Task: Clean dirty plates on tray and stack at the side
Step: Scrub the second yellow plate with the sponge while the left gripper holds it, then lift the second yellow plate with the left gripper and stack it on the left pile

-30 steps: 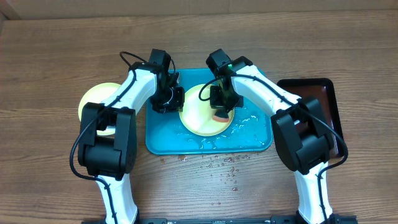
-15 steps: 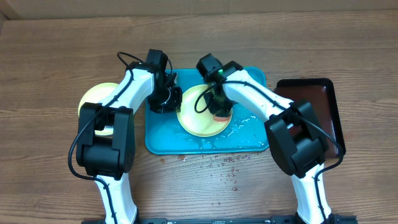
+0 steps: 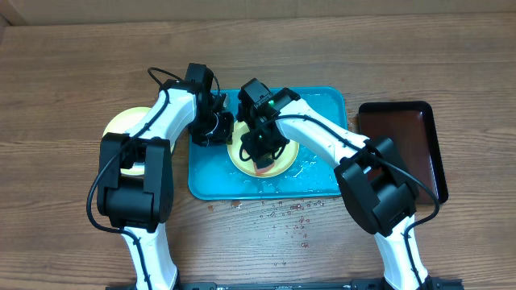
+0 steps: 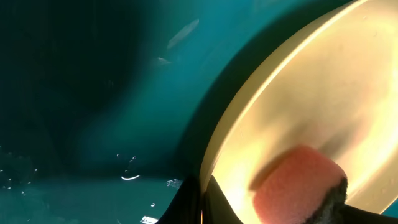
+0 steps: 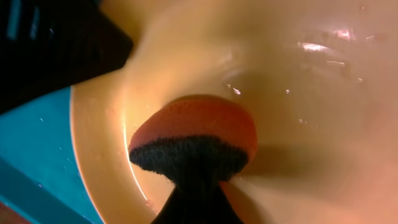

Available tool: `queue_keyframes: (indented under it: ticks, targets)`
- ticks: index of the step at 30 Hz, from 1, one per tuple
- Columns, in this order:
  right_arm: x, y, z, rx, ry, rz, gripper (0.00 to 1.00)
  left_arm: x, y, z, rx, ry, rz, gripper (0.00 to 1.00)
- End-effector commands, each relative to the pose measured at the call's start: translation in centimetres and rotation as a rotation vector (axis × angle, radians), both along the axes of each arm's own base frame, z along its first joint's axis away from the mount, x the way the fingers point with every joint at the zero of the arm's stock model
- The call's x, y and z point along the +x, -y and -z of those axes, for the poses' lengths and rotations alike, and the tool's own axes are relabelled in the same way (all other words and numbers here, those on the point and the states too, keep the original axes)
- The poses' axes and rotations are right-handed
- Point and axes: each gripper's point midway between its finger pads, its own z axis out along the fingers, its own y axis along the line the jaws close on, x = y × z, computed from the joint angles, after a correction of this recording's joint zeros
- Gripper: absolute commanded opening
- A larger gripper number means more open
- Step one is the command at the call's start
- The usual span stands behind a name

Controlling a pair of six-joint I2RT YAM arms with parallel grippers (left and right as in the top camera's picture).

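A pale yellow plate lies on the wet turquoise tray, left of its middle. My left gripper is shut on the plate's left rim; the left wrist view shows the rim pinched between the fingers. My right gripper is shut on an orange sponge with a black scouring side and presses it on the plate's inside. The sponge also shows in the left wrist view. A second yellow-green plate lies on the table left of the tray. No blue-white plate shows.
A dark brown tray lies to the right of the turquoise tray. Water drops are scattered on the wooden table in front of the tray. Both arms cross over the tray's left half.
My right gripper has moved left and a little toward me across the plate with the sponge. The plate has shifted slightly left. My left gripper keeps its hold on the rim.
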Motion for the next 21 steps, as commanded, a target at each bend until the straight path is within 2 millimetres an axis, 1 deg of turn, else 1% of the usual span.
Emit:
queue_keyframes:
  ticks: [1,4,6,9,10,13,14,16,18,19,20,21]
  targets:
    - [1.6,-0.3,-2.2,0.074,-0.007,0.201,0.04,-0.5,0.5,0.6,-0.031,-0.022,0.013,0.04]
    - [3.6,-0.2,-2.4,0.094,0.016,0.355,0.04,-0.4,0.5,0.6,-0.032,-0.018,0.013,0.04]
    - [5.0,0.6,-2.4,0.079,0.053,0.461,0.04,-0.3,0.5,0.6,-0.032,-0.015,0.013,0.04]
    - [6.8,2.3,-2.3,0.023,0.123,0.6,0.04,-0.2,0.5,0.6,-0.033,-0.012,0.013,0.04]
    - [7.4,3.2,-2.2,-0.006,0.154,0.64,0.04,-0.2,0.5,0.6,-0.032,-0.011,0.013,0.04]
    - [8.5,5.3,-2.4,-0.065,0.213,0.701,0.04,0.0,0.4,0.6,-0.027,-0.002,0.012,0.04]
    - [8.7,5.6,-2.5,-0.065,0.213,0.708,0.04,0.1,0.4,0.6,-0.024,0.002,0.012,0.04]
    - [9.0,6.3,-3.5,-0.059,0.205,0.724,0.04,0.3,0.1,0.6,-0.006,0.009,0.011,0.04]
    - [9.4,7.2,-5.5,-0.051,0.214,0.745,0.04,0.6,-0.6,0.3,0.039,0.017,0.009,0.04]
    - [9.6,7.6,-6.6,-0.041,0.221,0.753,0.04,0.8,-0.9,0.1,0.058,0.02,0.008,0.04]
    - [9.8,7.8,-8.4,-0.018,0.233,0.744,0.04,1.0,-1.2,-0.3,0.08,0.025,0.007,0.04]
    - [9.9,7.8,-9.8,0.006,0.242,0.728,0.04,1.3,-1.5,-0.8,0.099,0.035,0.005,0.04]
